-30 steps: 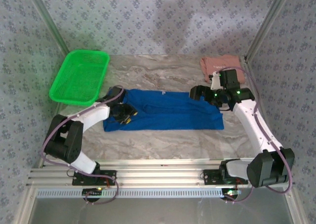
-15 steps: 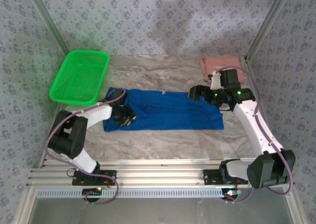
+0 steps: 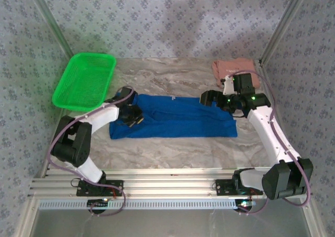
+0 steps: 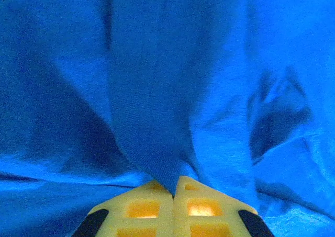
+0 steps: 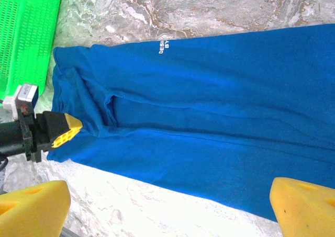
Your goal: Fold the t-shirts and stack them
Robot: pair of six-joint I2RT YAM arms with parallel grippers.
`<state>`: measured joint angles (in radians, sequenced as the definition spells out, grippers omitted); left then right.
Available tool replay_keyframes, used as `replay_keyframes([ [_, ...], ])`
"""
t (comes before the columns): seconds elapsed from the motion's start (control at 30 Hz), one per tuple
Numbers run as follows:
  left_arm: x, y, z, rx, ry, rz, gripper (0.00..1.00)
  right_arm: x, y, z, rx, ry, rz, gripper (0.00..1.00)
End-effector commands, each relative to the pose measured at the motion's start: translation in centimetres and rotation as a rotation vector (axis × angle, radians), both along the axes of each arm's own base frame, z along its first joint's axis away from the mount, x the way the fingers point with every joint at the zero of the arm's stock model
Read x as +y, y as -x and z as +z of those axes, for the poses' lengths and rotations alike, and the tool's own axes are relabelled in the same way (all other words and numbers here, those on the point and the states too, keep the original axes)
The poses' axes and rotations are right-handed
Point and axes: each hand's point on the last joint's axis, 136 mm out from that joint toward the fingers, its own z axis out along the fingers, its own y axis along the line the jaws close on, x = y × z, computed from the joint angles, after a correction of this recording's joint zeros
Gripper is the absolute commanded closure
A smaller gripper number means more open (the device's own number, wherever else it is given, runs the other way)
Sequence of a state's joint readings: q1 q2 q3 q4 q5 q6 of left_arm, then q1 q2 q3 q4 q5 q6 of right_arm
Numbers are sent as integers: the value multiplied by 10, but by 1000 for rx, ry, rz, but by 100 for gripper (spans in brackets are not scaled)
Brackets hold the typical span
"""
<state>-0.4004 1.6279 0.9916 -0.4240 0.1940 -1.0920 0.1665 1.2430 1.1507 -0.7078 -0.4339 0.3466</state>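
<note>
A blue t-shirt (image 3: 178, 117) lies as a long, lengthwise-folded band across the middle of the worktop (image 3: 172, 150). At the band's left end the left gripper (image 3: 134, 116) is closed, pinching a ridge of blue cloth. The right gripper (image 3: 208, 97) hovers wide open and empty over the right end. A pink t-shirt (image 3: 233, 69) sits in a compact heap at upper right. The task looks roughly half done, with the crosswise folds and the stacking not yet made.

A: Top view?
B: Fixed high behind the arm bases, looking down and forward across the whole table (image 3: 172, 153).
A: Left wrist?
B: Pressed close against the blue shirt (image 4: 172, 80), facing out past its own fingertips (image 4: 146, 210).
A: Right wrist?
B: Held further off, looking along that shirt toward the green basket (image 5: 26, 38) and the left gripper (image 5: 65, 130), sharing all three with the top view
</note>
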Motion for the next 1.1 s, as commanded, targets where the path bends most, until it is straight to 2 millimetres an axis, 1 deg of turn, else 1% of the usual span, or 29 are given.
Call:
replay_keyframes([
  [0.0,-3,-15,11,-25,-23,-41,97,1,0,13,-40,7,10,0],
  [0.07,-6,-26,14,-35,-25,-54,97,1,1,10,-31,8,10,0],
  [0.17,-10,-39,12,-36,-31,-84,97,1,2,6,-21,8,12,0],
  [0.23,-17,-49,12,-39,-29,-115,97,1,3,2,-11,7,15,0],
  [0.33,-25,-58,9,-35,-30,-156,97,2,4,-2,7,4,20,0],
  [0.4,-25,-63,6,-32,-38,-168,97,3,5,-5,17,5,22,0],
  [0.57,-33,-70,2,-29,-49,-233,97,3,9,-11,37,3,26,0],
  [0.87,-52,-82,11,-59,-109,-389,95,4,10,-18,58,0,33,0],
  [1.07,-56,-82,3,-27,-156,-478,93,3,9,-21,64,5,30,0],
])
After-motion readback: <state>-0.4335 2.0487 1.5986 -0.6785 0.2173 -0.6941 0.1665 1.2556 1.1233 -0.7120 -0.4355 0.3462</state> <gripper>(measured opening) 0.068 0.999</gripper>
